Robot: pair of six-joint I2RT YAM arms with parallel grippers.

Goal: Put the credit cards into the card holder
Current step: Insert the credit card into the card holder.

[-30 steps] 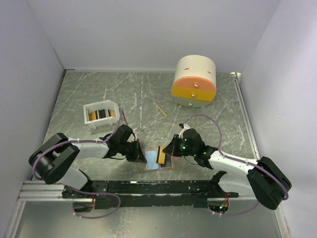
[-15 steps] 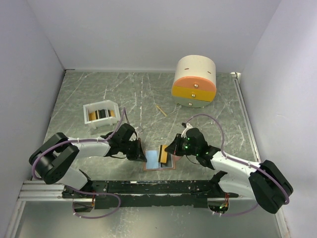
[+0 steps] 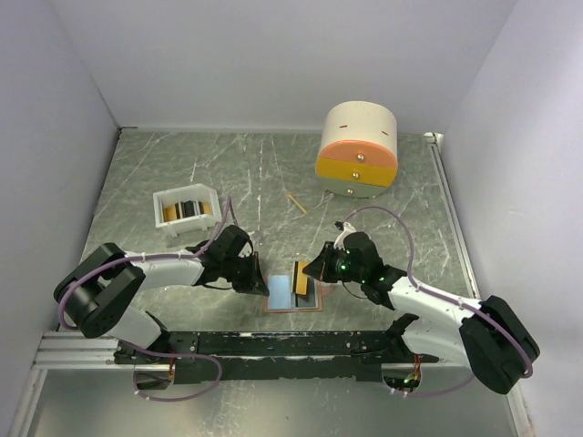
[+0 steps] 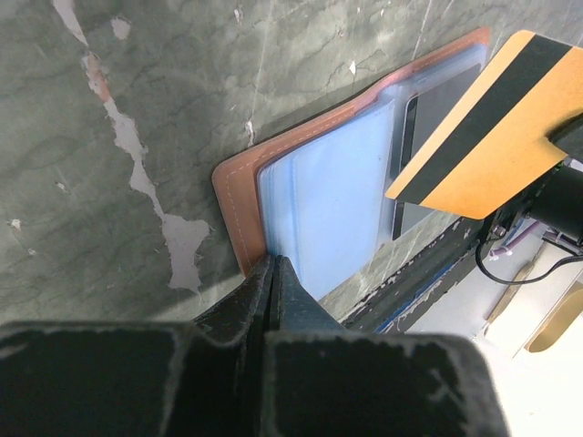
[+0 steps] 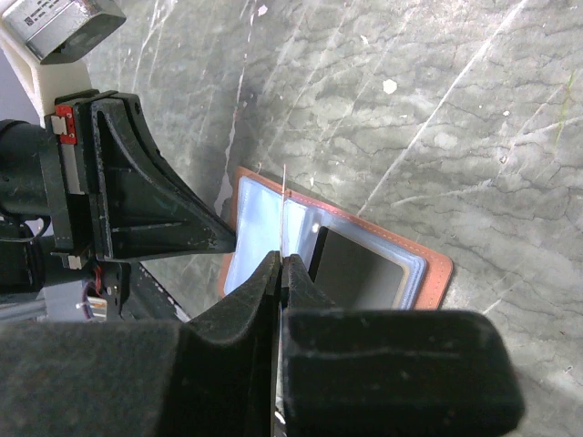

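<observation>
Slotting a card into the holder is the step in hand. My right hand (image 3: 316, 271) is clamped on a gold-yellow card (image 4: 483, 127) with a black stripe, held on edge just above the open holder (image 4: 239, 196). The holder lies flat on the surface (image 3: 273, 173) between my two arms. My left hand (image 4: 273, 264) is closed, its tips together at the holder's left edge, where the light blue sleeve meets the salmon rim. I judge it is steadying that side, but I cannot tell whether it nips the sleeve or only presses on it. A dark card (image 5: 353, 269) sits in the right-hand pocket. Next, I judge, the held card's lower edge must find a pocket mouth and slide in straight without the holder shifting. More cards (image 3: 189, 209) lie in the white tray (image 3: 187, 190), well apart to the left. From my right wrist the held card shows only as a thin line, its lower part hidden by my own fingers. No view shows the pocket mouths clearly, so I cannot say which pocket it is over.
</observation>
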